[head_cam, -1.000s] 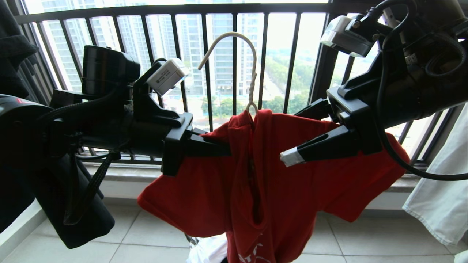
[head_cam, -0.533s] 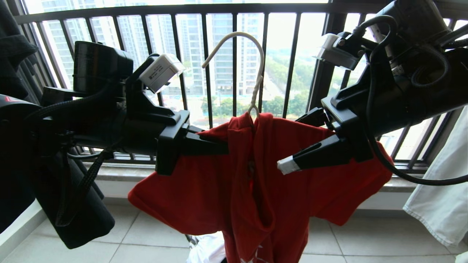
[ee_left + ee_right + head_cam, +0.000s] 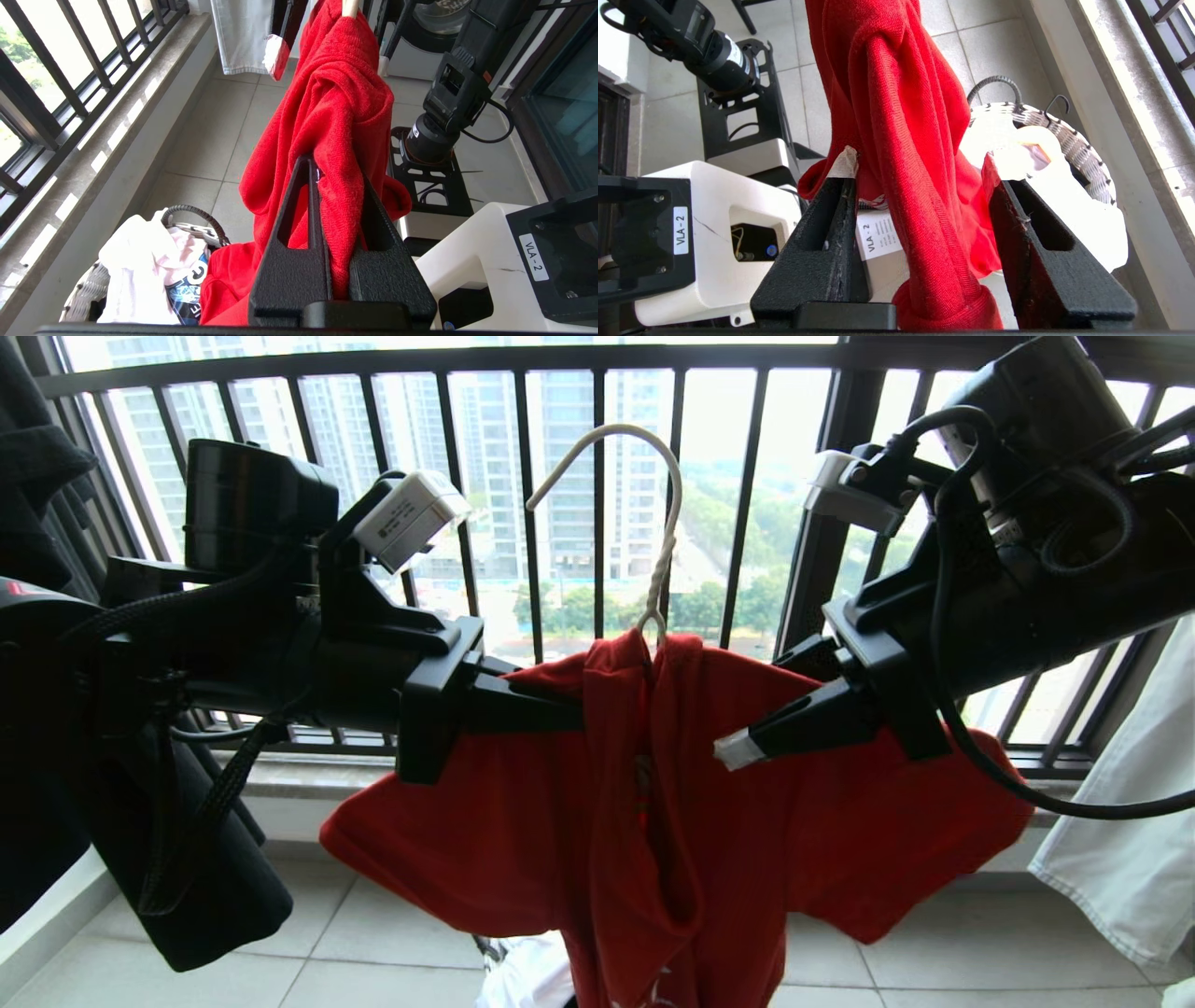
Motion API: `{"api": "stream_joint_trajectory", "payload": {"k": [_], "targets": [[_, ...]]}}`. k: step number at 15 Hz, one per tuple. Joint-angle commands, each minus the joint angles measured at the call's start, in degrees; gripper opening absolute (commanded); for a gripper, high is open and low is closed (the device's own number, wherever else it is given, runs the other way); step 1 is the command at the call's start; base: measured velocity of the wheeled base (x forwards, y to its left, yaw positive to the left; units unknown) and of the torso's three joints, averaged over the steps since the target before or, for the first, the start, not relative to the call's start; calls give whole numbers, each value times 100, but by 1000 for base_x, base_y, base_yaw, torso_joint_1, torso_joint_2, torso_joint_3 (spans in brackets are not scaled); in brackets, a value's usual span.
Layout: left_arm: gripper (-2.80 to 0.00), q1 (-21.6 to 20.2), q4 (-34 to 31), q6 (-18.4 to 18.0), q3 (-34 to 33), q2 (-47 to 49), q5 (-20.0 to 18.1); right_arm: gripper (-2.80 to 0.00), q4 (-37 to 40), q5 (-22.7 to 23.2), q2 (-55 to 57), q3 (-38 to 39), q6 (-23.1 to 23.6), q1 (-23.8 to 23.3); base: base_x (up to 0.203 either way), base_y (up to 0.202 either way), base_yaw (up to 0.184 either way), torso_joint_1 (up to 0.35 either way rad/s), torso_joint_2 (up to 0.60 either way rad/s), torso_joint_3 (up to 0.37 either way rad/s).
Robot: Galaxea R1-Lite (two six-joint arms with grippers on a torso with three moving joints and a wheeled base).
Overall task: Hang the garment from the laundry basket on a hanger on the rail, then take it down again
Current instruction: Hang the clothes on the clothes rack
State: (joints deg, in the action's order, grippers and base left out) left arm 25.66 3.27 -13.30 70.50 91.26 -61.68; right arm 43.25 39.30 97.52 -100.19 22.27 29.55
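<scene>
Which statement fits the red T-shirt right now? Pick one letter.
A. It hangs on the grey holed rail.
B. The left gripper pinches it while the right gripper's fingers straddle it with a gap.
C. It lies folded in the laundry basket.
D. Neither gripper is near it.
B: the left gripper is clamped on the red T-shirt, while the right gripper has cloth between spread fingers.
</scene>
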Motion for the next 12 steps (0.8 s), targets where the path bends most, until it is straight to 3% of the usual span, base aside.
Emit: {"api": "stream_joint_trajectory", "payload": {"k": [1,11,12], "targets": [[-280,0,7,-6,8,-3,-28,-280,25,16,12,-9,14,7,0,0,0,0,0,0],[-280,0,7,-15,-10,-29,-28,-280,34,-98,-32,-35,14,7,0,0,0,0,0,0],[-212,0,12,-34,-51,-29,-37,-280,34,-98,-28,-35,14,7,0,0,0,0,0,0]]}}
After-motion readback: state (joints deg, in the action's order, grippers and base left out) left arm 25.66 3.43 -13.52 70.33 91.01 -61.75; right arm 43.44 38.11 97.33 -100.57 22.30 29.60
